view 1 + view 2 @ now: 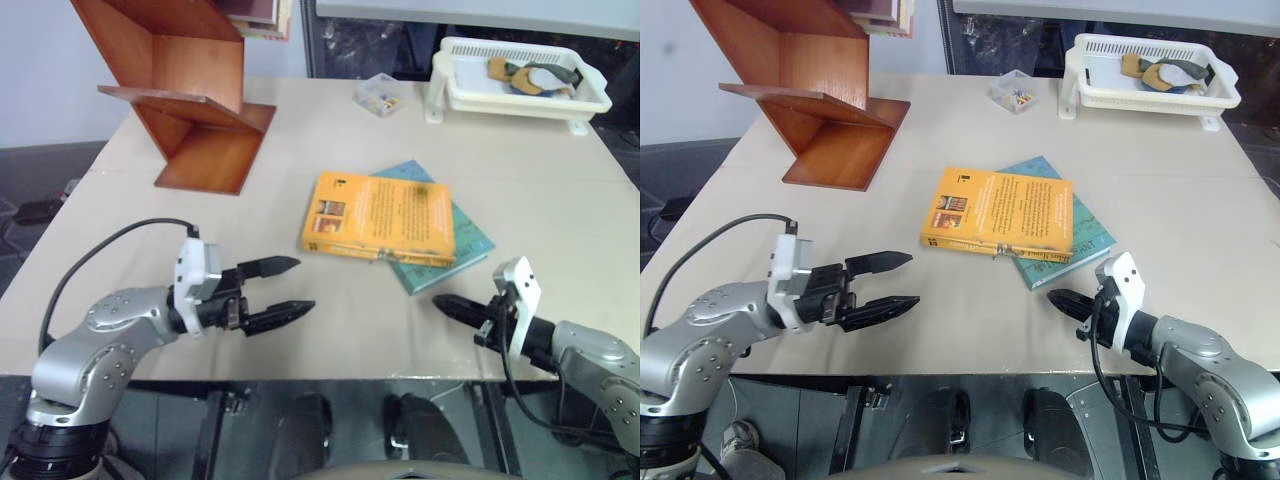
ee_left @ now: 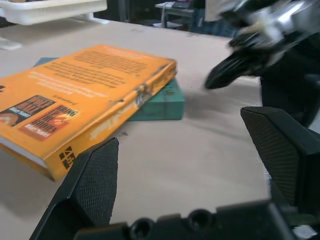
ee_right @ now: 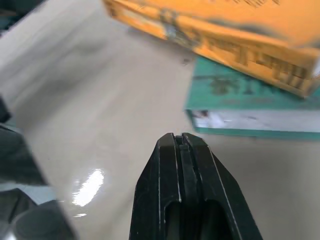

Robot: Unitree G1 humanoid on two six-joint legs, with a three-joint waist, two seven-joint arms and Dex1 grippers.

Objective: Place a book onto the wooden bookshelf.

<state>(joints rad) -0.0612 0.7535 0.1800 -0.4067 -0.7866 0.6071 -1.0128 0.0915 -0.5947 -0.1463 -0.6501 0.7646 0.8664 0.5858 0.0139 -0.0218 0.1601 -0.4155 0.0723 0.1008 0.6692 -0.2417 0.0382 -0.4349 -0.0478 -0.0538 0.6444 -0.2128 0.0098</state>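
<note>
Approaching the book (image 1: 380, 217) from both sides; nothing is gripped yet, so I judge this the reach-in step before any lift. Book lies flat near the middle of the table (image 1: 300, 330), cover up, resting on top of a thinner teal book (image 1: 450, 255) whose near corner and right edge stick out from under it. My left gripper (image 1: 290, 288) hovers over the near part of the table, left of the book and apart from it, fingers spread wide and pointing roughly level toward it. My right gripper (image 1: 445, 303) sits near the table's front edge on the right, just short of the teal book's near corner, fingers pressed together with nothing between them; the right wrist view shows the closed tips aimed at the gap where the orange spine overhangs the teal cover. Wooden bookshelf (image 1: 190, 95) stands at the far left of the table, well apart from both books. A white basket tray (image 1: 520, 100) and a small clear box (image 1: 378, 95) sit at the far edge, out of the working path. Next move, as I read it: bring the open left fingers onto the near edge of the orange book alone, possibly using the closed right tips to steady or nudge it. Risk noted: dragging the teal book along.
</note>
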